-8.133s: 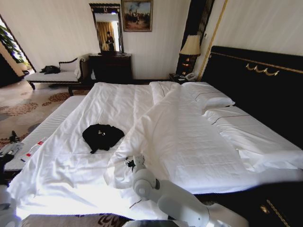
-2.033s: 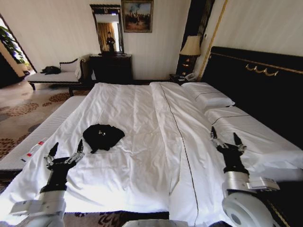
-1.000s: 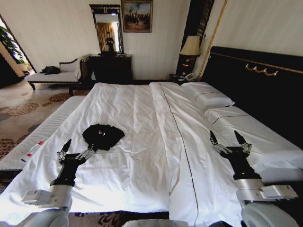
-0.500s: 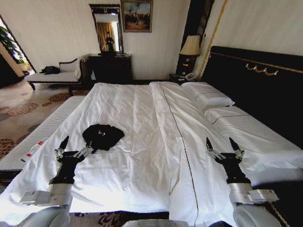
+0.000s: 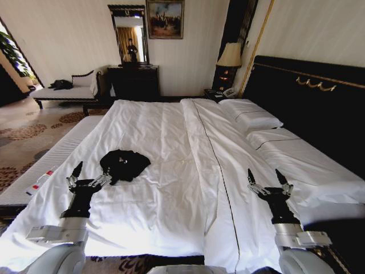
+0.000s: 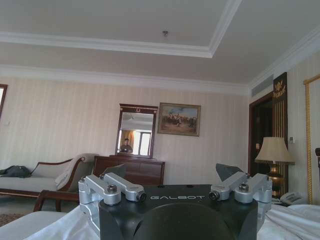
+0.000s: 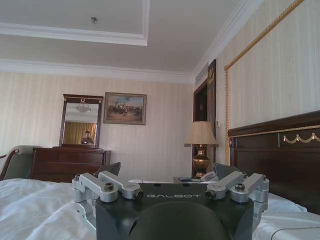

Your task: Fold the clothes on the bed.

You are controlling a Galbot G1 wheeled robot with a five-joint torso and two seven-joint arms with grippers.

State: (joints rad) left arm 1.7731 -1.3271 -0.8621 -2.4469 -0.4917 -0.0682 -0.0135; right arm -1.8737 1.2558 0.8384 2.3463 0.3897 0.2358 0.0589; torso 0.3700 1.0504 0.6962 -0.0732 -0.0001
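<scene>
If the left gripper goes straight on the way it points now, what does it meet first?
Probably the black T-shirt. The left gripper, open, points up the bed, and the T-shirt lies just ahead, slightly to its right. Its height over the sheet is unclear, so it may pass above.

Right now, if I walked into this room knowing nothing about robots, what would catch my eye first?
Probably the small crumpled black cotton T-shirt, a dark heap on the left half of the very large white-sheeted bed. Next, the two black metal grippers raised above the near edge with fingers spread: the left gripper just beside the shirt, the right gripper over the bed's right side, near the tall dark headboard.
</scene>
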